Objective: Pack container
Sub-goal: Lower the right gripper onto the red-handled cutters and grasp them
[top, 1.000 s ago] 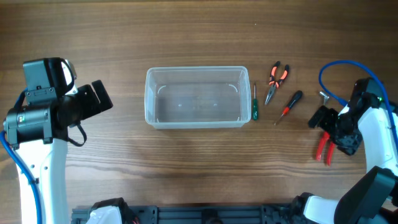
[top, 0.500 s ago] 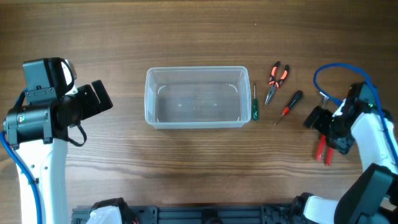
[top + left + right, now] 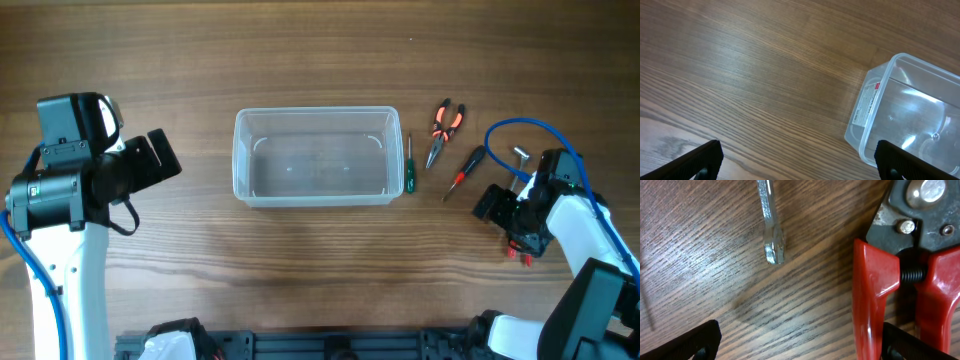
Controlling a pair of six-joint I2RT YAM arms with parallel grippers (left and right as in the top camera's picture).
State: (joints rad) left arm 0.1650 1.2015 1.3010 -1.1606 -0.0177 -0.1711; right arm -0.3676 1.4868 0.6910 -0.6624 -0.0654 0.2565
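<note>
Wood-grain brown table filled every view. Your left arm stood at the left edge of the overhead frame, its left gripper aimed toward the middle of the picture. Its fingers were spread wide with mostly bare wood between them.

Your right arm reached in from the lower right corner and bent low over the table. The right gripper pointed toward the frame's centre, its fingers also well apart and clamped on nothing. In the right wrist view, the red-handled steel pliers lay on the wood directly under the camera. A slim silvery metal tool lay just beside them at the upper left.

The clear plastic rectangular container sat in the middle of the overhead frame, with nothing inside. Just right of it lay a green-handled screwdriver. Further right were orange-and-black needle-nose pliers and a black-and-red-handled screwdriver.

Compared with a second earlier, you had swung the right arm leftward in the frame. The wrist now covered most of the red pliers, leaving only the handle tips showing below it. The blue cable had shifted left with the arm. The left arm, the container and the other tools had not moved.
</note>
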